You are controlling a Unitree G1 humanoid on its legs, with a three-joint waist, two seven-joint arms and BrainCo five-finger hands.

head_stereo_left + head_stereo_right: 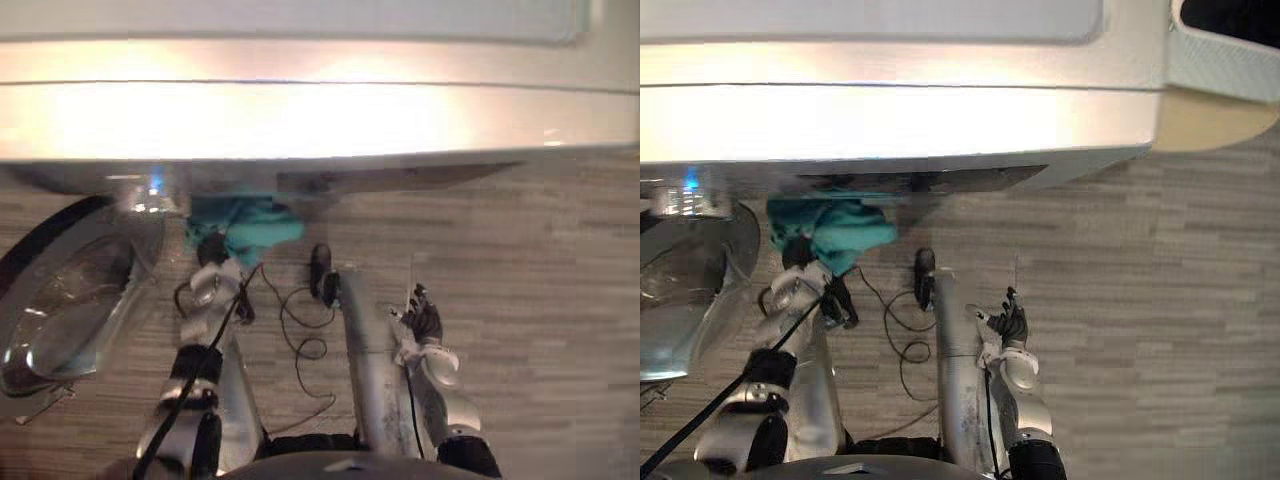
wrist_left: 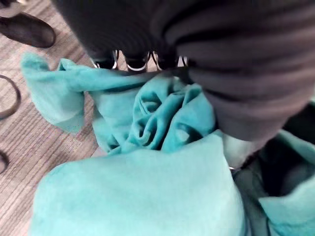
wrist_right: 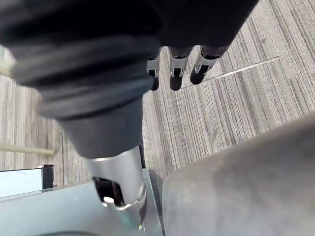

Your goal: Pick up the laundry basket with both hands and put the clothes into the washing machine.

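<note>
We see the left robot hand (image 1: 218, 280) pressed into a bundle of teal clothes (image 2: 147, 196) at the mouth of the white washing machine (image 1: 320, 110), just beneath its front edge; a fold of the cloth drapes towards the striped floor (image 1: 1160, 300). This hand grips the cloth, its far end being sunk in the folds. The machine's round glass door (image 1: 70, 310) stands open at the robot's left. The right robot hand (image 1: 1008, 322) hangs over the floor, well apart from the clothes, its fingers (image 3: 175, 73) relaxed and nearly straight, holding nothing
</note>
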